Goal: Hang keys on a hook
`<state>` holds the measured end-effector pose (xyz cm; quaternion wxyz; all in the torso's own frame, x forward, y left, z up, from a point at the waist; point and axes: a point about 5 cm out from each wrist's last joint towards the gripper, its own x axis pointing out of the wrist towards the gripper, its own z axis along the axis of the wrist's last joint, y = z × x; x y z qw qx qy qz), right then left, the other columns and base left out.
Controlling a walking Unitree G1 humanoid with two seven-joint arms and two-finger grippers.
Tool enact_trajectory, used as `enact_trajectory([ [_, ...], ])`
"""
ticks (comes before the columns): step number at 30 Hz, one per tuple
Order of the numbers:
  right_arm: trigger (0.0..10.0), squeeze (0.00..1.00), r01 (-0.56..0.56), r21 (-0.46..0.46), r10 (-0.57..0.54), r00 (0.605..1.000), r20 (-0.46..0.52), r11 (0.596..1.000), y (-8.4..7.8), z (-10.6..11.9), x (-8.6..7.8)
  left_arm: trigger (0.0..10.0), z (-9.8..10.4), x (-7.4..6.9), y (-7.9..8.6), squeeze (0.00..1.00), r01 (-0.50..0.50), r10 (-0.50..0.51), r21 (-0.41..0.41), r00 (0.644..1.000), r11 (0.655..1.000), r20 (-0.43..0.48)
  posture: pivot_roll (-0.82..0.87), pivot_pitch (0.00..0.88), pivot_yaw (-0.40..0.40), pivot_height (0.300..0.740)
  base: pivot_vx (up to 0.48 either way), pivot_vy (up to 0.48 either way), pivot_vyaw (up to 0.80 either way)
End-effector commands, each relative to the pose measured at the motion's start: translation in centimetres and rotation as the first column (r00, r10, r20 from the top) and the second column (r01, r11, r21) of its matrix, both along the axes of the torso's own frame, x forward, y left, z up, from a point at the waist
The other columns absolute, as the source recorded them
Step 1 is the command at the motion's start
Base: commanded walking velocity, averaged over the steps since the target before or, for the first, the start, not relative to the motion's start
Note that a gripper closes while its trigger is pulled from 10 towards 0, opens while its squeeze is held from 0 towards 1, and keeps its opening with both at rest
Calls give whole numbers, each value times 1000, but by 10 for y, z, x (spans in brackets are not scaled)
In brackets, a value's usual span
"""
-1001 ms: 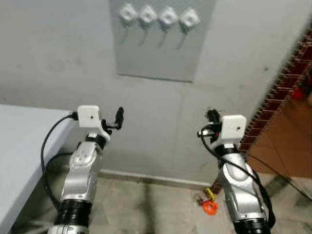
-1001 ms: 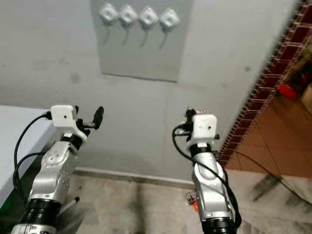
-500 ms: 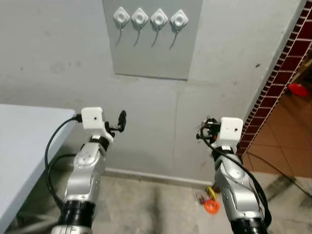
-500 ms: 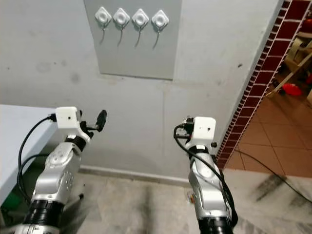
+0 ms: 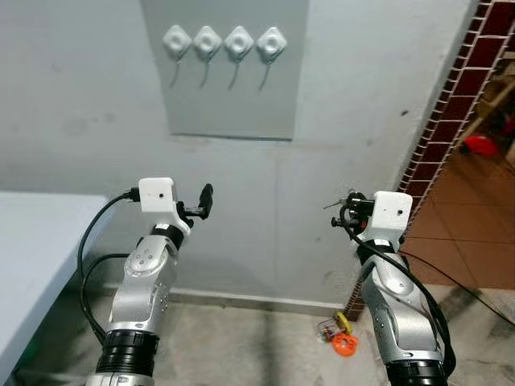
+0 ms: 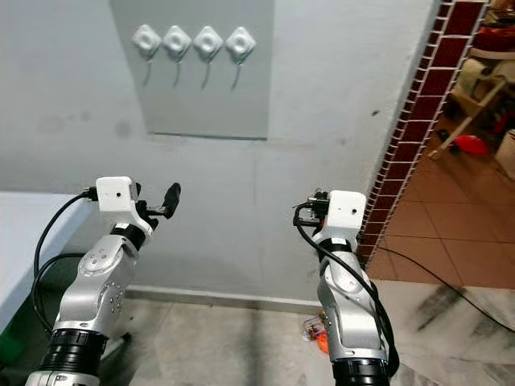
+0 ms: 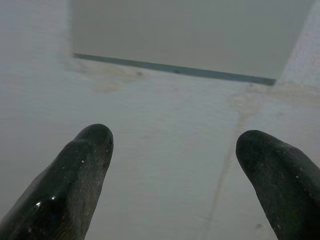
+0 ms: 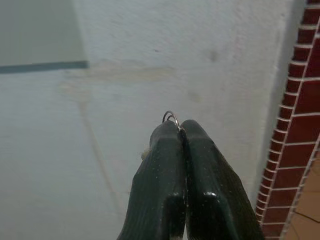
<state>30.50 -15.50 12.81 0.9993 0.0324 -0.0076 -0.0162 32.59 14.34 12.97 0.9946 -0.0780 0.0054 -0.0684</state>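
Note:
Four white diamond-shaped hooks (image 5: 224, 40) sit in a row on a grey panel (image 5: 225, 96) high on the wall. My right gripper (image 5: 344, 211) is held up before the wall, below and to the right of the panel. In the right wrist view it (image 8: 181, 127) is shut on a thin metal key ring (image 8: 171, 118) that pokes out above the fingertips; the keys themselves are hidden. My left gripper (image 5: 205, 197) is raised below the panel's left part, and the left wrist view shows it (image 7: 177, 140) open with nothing between its fingers.
A pale grey table (image 5: 32, 241) stands at the left. A red brick wall edge (image 5: 451, 137) closes the wall on the right, with orange floor tiles (image 5: 475, 241) beyond. A small orange and yellow object (image 5: 343, 341) lies on the floor by the wall's foot.
The whole view has shifted, so the hook panel sits further left and the brick edge shows more. Both arms keep much the same pose, and the right gripper stays shut.

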Motion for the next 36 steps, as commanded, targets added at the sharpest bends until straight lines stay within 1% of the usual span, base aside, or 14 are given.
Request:
enact_trajectory([
  [1, 10000, 0, -22, 10, 22, 999, 23, 1000, 5, 8, 2, 10000, 4, 1, 4, 0, -8, 8, 9, 1000, 1000, 9, -49, 0, 19, 732, 300, 0, 0],
  [31, 10000, 0, -51, 6, 51, 998, 20, 999, 9, 9, 1, 10000, 5, 1, 1, 0, -9, 9, -10, 1000, 1000, 12, -46, 0, 5, 732, 288, 0, 0],
  [36, 10000, 0, -71, -3, 71, 997, 23, 998, 11, 9, 1, 10000, 8, 0, -2, 0, -7, 7, -1, 999, 1000, 38, -47, 0, 3, 732, 100, 0, 0],
])
